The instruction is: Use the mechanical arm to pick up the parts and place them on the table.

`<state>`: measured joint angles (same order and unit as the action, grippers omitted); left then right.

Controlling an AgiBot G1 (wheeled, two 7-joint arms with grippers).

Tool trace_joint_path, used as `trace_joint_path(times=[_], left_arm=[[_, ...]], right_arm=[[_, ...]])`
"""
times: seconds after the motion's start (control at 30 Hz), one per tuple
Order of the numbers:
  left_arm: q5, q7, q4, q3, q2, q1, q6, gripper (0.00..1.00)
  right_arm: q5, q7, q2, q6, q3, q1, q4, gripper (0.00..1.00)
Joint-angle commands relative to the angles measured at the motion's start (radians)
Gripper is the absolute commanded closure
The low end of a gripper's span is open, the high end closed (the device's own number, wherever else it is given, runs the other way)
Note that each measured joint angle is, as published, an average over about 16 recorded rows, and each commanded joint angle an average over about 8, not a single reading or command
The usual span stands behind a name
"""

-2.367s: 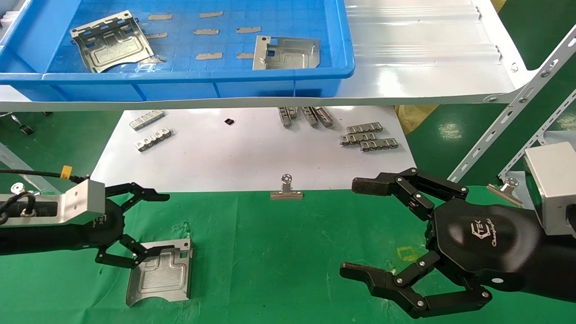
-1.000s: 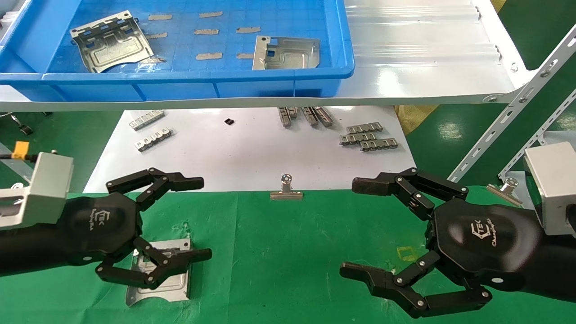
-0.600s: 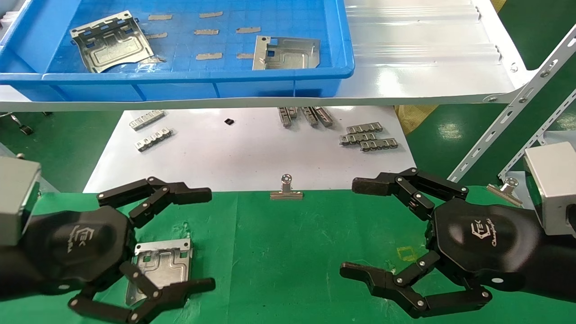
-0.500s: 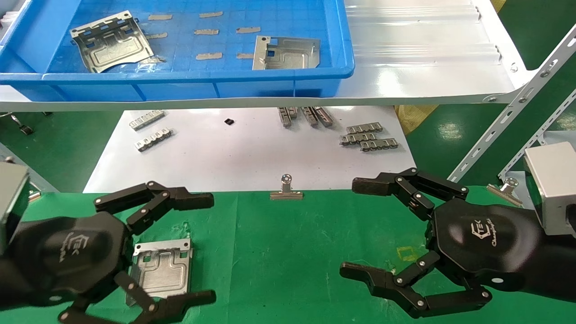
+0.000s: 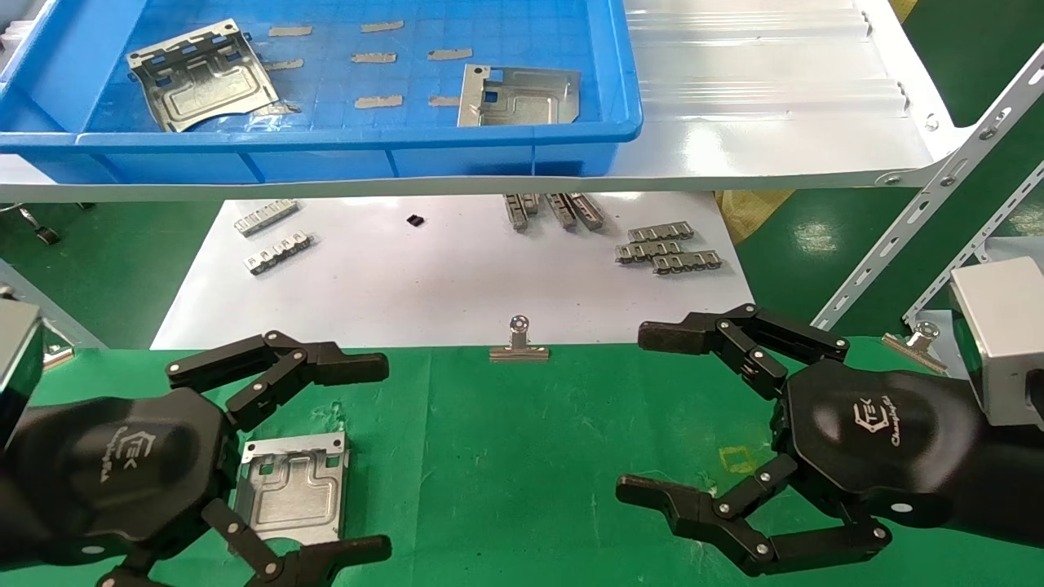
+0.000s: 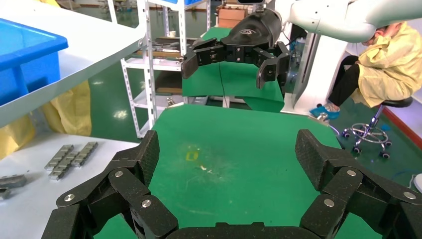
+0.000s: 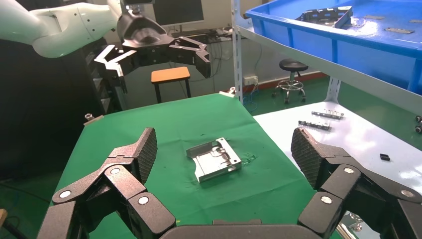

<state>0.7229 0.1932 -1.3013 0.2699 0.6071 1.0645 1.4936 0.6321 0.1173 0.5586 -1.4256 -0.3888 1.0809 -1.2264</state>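
Observation:
A silver part (image 5: 294,487) lies flat on the green table (image 5: 522,456) at the near left. It also shows in the right wrist view (image 7: 214,159). My left gripper (image 5: 363,459) is open and empty, its palm just left of this part and its fingers spread above it. My right gripper (image 5: 644,412) is open and empty over the cloth at the right. Two more parts (image 5: 200,75) (image 5: 518,96) lie in the blue bin (image 5: 326,134). The left wrist view shows my open left gripper (image 6: 229,154) over bare cloth.
The bin stands on a glossy white shelf (image 5: 775,122). Below it a white board (image 5: 449,277) carries small grey strips (image 5: 669,249). A binder clip (image 5: 519,342) holds the cloth's far edge. A yellow square mark (image 5: 738,459) lies by the right hand.
My left gripper opened slightly wider and rose. The part stays flat on the cloth. The right arm has not moved.

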Motion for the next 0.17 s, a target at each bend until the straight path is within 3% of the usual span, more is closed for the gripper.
trace_joint_path(times=[0.03, 0.17], left_arm=[[0.002, -0.002, 0.005, 0.003, 0.001, 0.003, 0.0, 0.0], [0.003, -0.003, 0.009, 0.005, 0.002, 0.005, 0.001, 0.0]], right_arm=[[0.0, 0.0, 0.0, 0.0, 0.0, 0.0, 0.0, 0.0], [0.0, 0.0, 0.0, 0.0, 0.0, 0.0, 0.0, 0.0]])
